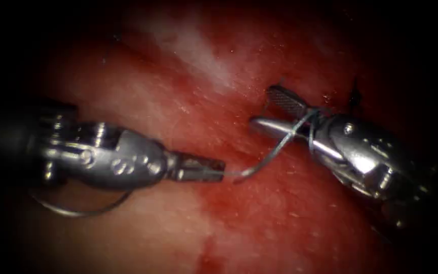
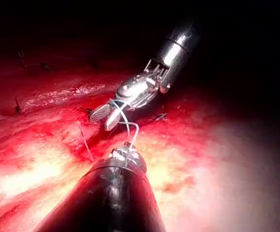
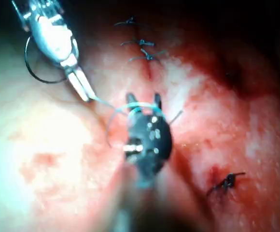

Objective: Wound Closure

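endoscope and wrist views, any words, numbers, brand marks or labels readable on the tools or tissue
None: there is no readable text.
The left tool, jaws shut on the thread, bears only round pins and screws, no lettering.
The right tool, jaws open with thread looped around them, shows a cross-hatched grip pattern, not characters.
The tissue carries red fluid and dark stitches, no marks.

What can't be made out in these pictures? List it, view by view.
- Endoscope view: the left tool, jaws shut on the thread, covers much of the needle. What holds the needle, and whether it is in the tissue, is hidden.
- Endoscope view: thread winds round the right tool, whose open jaws clamp nothing. The thread's path behind them is hidden.
- Left wrist view: the left tool's shaft hides its jaws.
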Controlling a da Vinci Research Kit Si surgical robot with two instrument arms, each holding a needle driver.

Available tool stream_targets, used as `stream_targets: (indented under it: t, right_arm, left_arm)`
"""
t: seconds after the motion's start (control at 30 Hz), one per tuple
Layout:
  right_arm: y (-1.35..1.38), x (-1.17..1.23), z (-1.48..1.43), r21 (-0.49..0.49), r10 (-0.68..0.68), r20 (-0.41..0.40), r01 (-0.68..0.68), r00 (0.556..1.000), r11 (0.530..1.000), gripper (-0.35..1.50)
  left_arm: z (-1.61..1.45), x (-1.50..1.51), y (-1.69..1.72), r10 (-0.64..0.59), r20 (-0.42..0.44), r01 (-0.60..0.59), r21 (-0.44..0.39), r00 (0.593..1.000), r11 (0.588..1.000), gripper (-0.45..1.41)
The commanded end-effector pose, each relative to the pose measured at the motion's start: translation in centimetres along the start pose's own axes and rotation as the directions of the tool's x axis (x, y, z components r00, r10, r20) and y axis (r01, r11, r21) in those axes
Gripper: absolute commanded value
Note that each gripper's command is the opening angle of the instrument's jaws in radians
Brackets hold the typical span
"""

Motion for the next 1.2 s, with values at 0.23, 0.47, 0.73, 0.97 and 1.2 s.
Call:
stream_targets:
  t: [0.23, 0.47, 0.73, 0.97, 1.2]
  right_arm:
    - [0.13, -0.27, 0.07, -0.048, 0.064, 0.017, -0.063, 0.998, 0.997, 0.29]
    - [0.26, -0.32, 0.14, -0.085, 0.136, 0.028, -0.133, 0.990, 0.987, 0.69]
    - [0.44, -0.47, 0.39, -0.078, 0.192, 0.028, -0.189, 0.981, 0.979, 0.86]
    - [0.44, -0.43, 0.54, -0.107, 0.196, 0.019, -0.193, 0.980, 0.975, -0.35]
    - [0.33, -0.43, 0.41, -0.223, -0.039, 0.013, 0.041, 0.999, 0.974, -0.35]
  left_arm:
    - [0.03, 0.05, 0.06, 0.002, -0.002, -0.002, -0.003, 1.000, 1.000, -0.45]
    - [0.09, 0.07, -0.07, -0.002, -0.005, 0.002, -0.008, 1.000, 1.000, -0.45]
    - [0.13, -0.01, -0.20, 0.001, -0.006, -0.001, -0.007, 1.000, 1.000, -0.45]
    - [0.09, -0.13, -0.29, -0.024, -0.001, 0.024, -0.007, 1.000, 1.000, -0.45]
    - [0.04, -0.38, -0.67, -0.129, 0.015, 0.129, 0.011, 0.991, 0.992, -0.45]
